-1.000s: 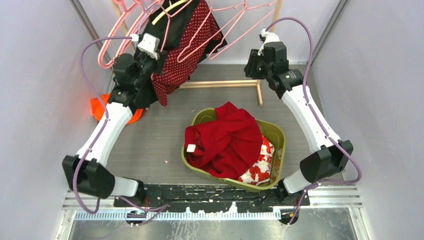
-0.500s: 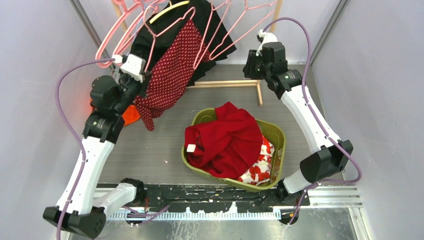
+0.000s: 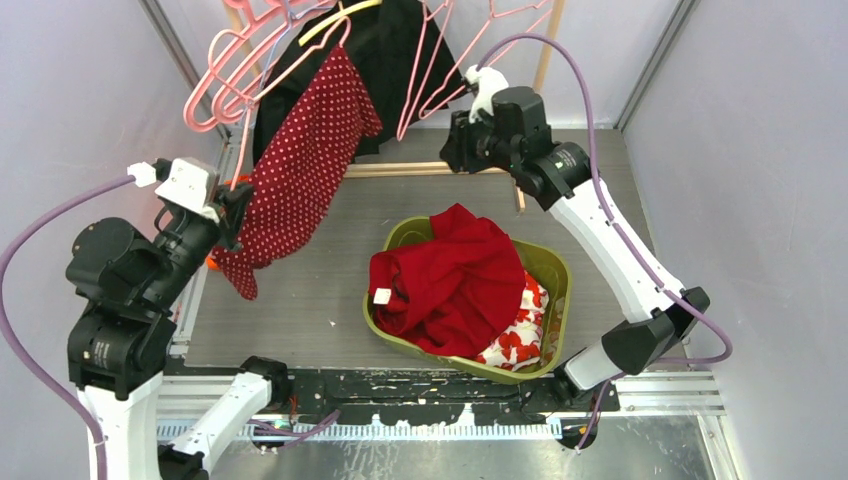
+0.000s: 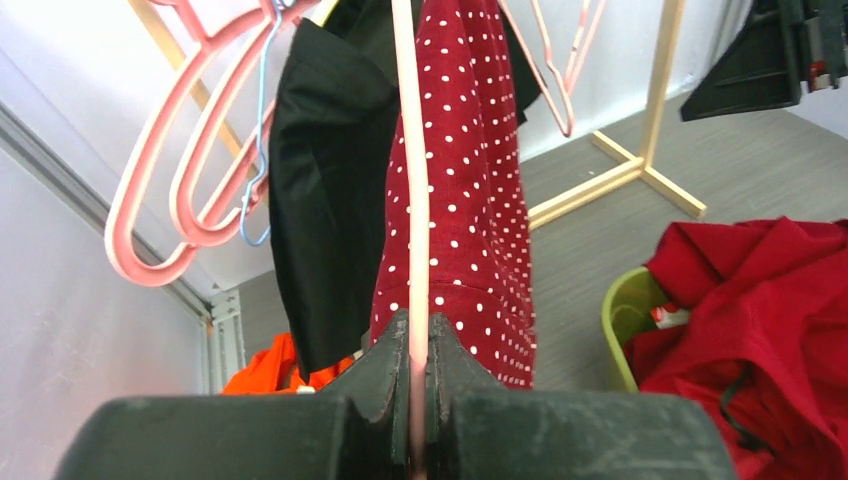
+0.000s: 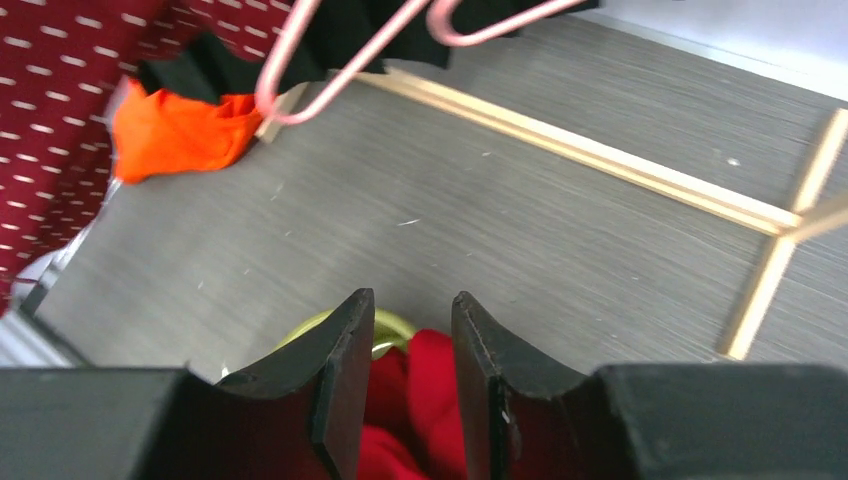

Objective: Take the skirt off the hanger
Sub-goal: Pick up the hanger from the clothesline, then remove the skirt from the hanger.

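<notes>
The skirt (image 3: 300, 170) is dark red with white dots and hangs from a pink hanger (image 4: 410, 190), stretched out to the left of the rack. My left gripper (image 3: 228, 200) is shut on that hanger's thin pink bar, which runs straight up between its fingertips in the left wrist view, the skirt (image 4: 480, 180) draped just behind it. My right gripper (image 3: 455, 140) hovers by the rack's right side, open, with nothing between its fingers (image 5: 340, 340). The skirt's edge (image 5: 50, 100) fills the left of the right wrist view.
A green basket (image 3: 555, 270) of red garments sits mid-floor. A black garment (image 3: 390, 50) and several empty pink hangers (image 3: 225, 80) hang on the wooden rack, whose base bar (image 3: 440, 168) lies on the floor. An orange cloth (image 5: 175, 130) lies at the left wall.
My left arm has swung left and toward the near side, pulling the hanger and skirt away from the rack. My right gripper has moved left toward the hangers, still open.
</notes>
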